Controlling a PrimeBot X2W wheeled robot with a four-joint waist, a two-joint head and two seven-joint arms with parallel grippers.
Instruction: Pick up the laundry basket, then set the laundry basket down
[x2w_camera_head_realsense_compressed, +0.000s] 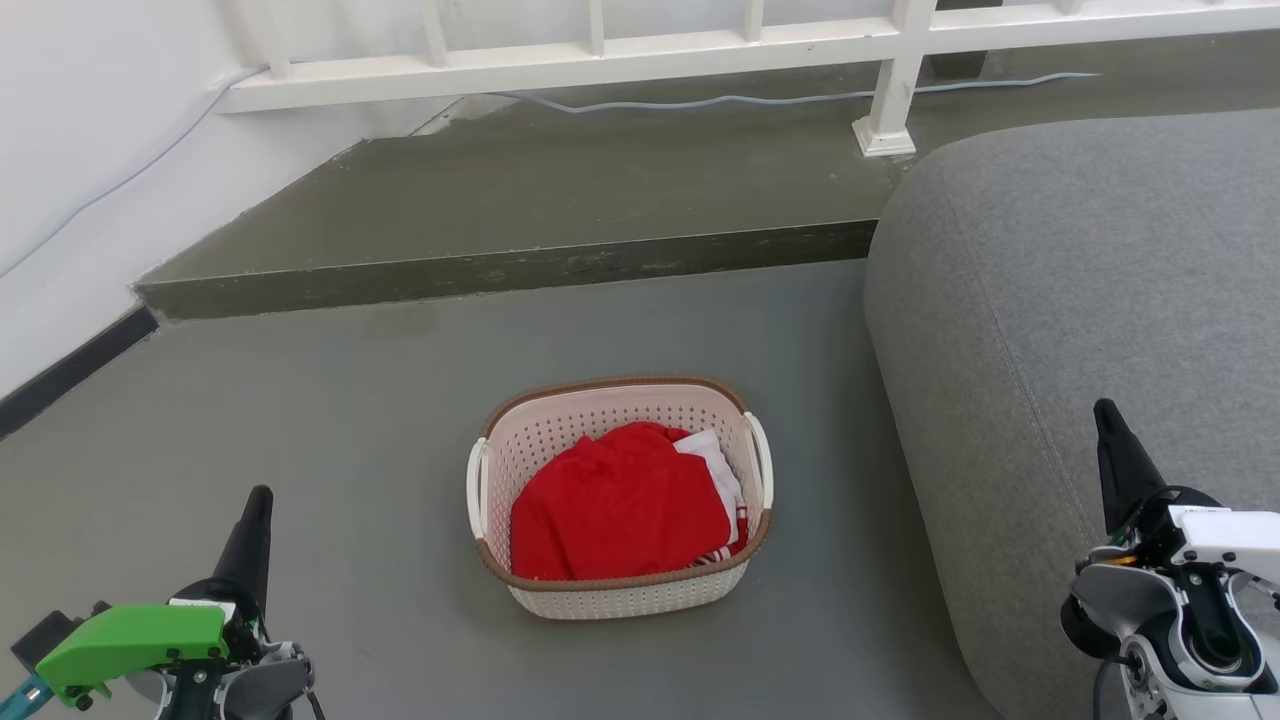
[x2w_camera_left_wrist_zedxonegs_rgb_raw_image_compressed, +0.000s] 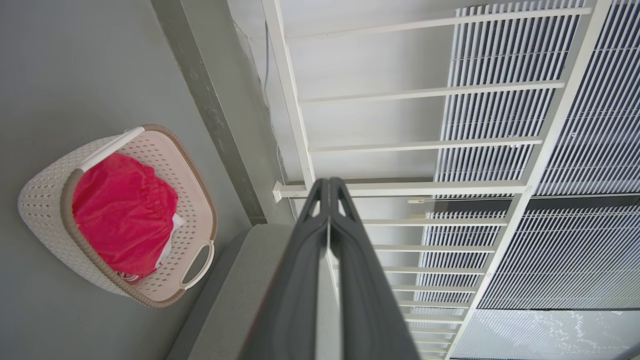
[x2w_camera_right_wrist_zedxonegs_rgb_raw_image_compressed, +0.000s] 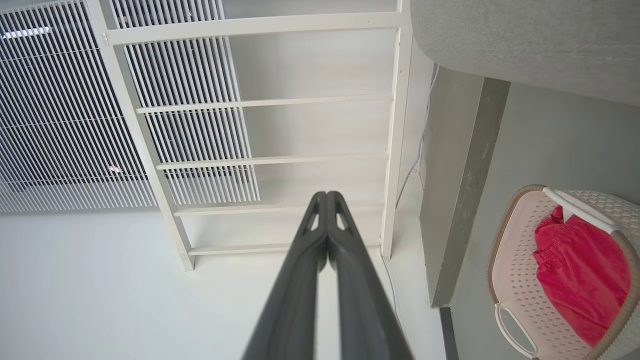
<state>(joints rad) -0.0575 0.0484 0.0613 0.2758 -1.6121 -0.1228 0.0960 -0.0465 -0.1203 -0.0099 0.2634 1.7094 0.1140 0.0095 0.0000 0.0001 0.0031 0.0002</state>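
1. Left gripper (x2w_camera_head_realsense_compressed: 257, 497). I read it at the lower left of the head view, above the floor (x2w_camera_head_realsense_compressed: 350, 430) and well apart from the basket. In the left wrist view its fingers (x2w_camera_left_wrist_zedxonegs_rgb_raw_image_compressed: 295, 280) lie pressed together along their length: jaws fully closed, nothing between them. A green housing (x2w_camera_head_realsense_compressed: 135, 640) sits on that wrist.

2. Basket (x2w_camera_head_realsense_compressed: 630, 598). It stands upright on the floor, between the two grippers and touched by neither. The walls are cream and perforated and the rim (x2w_camera_head_realsense_compressed: 615, 381) is brown. The left handle (x2w_camera_head_realsense_compressed: 476, 490) and the right handle (x2w_camera_head_realsense_compressed: 763, 460) are white. Contents: a crumpled red garment (x2w_camera_head_realsense_compressed: 620, 505) covers most of the inside, and a white cloth (x2w_camera_head_realsense_compressed: 718, 468) shows at the garment's right edge.

3. Right gripper (x2w_camera_head_realsense_compressed: 1105, 412). I read it at the lower right of the head view, seen against the sofa (x2w_camera_head_realsense_compressed: 1080, 300) and well apart from the basket. In the right wrist view its fingers (x2w_camera_right_wrist_zedxonegs_rgb_raw_image_compressed: 295, 290) meet from base to tip: jaws fully closed, nothing held.

4. Surface and room.
- A white wall (x2w_camera_head_realsense_compressed: 80, 130) runs along the left, with a dark skirting (x2w_camera_head_realsense_compressed: 70, 368) at its foot.
- The floor is plain grey.
- Behind the basket a raised step (x2w_camera_head_realsense_compressed: 500, 200) crosses the view.
- A white railing (x2w_camera_head_realsense_compressed: 600, 58) stands on the step, and a pale cable (x2w_camera_head_realsense_compressed: 700, 100) trails beneath it.
- In the left wrist view, slatted panels (x2w_camera_left_wrist_zedxonegs_rgb_raw_image_compressed: 525, 125) show behind the railing.
- The grey sofa fills the right side, near the basket's right handle but not touching it.
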